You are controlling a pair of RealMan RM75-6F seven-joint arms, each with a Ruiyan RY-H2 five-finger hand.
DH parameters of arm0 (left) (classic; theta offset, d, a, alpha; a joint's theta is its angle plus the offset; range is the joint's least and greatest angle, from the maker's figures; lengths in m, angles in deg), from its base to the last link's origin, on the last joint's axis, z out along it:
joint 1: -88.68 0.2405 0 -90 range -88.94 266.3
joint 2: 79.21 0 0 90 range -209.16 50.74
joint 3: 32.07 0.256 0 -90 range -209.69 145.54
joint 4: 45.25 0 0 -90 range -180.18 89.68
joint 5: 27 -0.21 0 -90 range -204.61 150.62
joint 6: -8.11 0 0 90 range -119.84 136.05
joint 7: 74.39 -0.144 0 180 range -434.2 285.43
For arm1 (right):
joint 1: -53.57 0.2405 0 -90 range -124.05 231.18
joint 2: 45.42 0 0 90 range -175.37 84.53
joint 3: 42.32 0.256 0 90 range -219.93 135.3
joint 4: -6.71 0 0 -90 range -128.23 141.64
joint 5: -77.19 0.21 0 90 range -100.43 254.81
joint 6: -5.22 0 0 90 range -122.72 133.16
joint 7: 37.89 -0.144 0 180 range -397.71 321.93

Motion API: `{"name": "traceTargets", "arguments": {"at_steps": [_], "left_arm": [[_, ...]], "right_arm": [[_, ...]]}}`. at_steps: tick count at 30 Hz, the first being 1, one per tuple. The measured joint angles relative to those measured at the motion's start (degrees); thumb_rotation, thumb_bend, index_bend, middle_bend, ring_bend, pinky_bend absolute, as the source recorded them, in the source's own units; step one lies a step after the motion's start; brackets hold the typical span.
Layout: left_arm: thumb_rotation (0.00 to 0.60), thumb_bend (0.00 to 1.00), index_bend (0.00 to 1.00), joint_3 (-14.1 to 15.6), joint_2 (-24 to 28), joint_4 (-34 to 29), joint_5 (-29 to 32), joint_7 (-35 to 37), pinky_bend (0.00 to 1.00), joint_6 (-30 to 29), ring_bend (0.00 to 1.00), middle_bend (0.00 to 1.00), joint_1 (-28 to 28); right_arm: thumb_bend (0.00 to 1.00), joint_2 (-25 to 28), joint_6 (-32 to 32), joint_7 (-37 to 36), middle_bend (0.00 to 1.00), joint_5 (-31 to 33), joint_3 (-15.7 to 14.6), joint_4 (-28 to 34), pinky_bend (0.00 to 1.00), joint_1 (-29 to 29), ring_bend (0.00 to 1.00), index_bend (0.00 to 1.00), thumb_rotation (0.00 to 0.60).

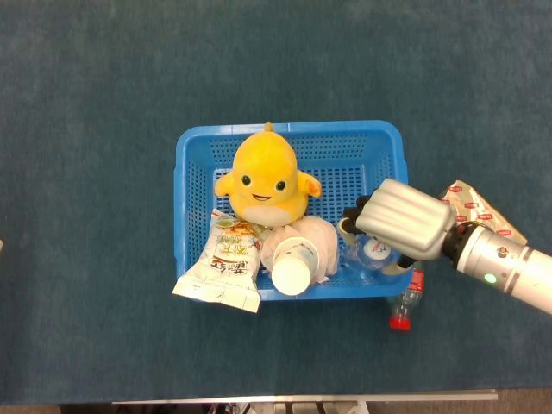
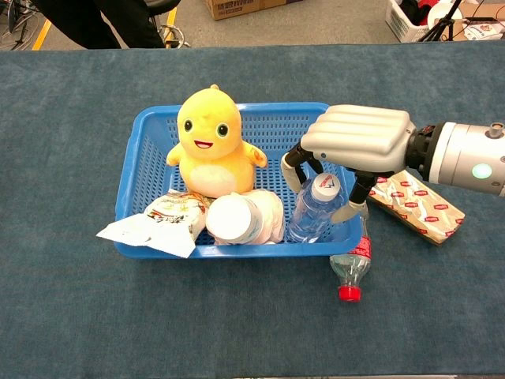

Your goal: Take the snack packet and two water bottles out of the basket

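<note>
— Where is my right hand?

— Over the basket, at its right end. Its fingers curl down around the bottle standing inside. I cannot tell if they grip it.

— And the snack?

— Leaning over the basket's front-left rim. Another bottle lies on the table, just outside the basket. My left hand is not in sight.

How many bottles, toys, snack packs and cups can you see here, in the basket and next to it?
Clear plastic water bottles: 2 (white-capped one in the blue basket, red-capped one outside)
Yellow plush toys: 1
Snack packets: 2 (white one, red-patterned one)
White paper cups: 1
Total: 6
</note>
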Motion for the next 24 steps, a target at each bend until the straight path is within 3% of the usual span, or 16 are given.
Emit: {"name": "traceTargets", "arguments": {"at_steps": [12, 24], "left_arm": [[0.600, 0.14, 0.41, 0.1, 0.0, 0.4, 0.2, 0.6, 0.39, 0.0, 0.21, 0.29, 0.3], [0.600, 0.14, 0.41, -0.1, -0.1, 0.2, -0.2, -0.1, 0.39, 0.3, 0.21, 0.29, 0.0]], "right_arm": [[0.00, -1.8, -2.0, -2.1, 0.64, 0.2, 0.0, -2.4, 0.73, -0.1, 0.64, 0.63, 0.600], [0.00, 0.9, -6.1, -6.9, 0.66, -0.9, 1.0, -0.9, 0.75, -0.7, 0.66, 0.66, 0.600]]}}
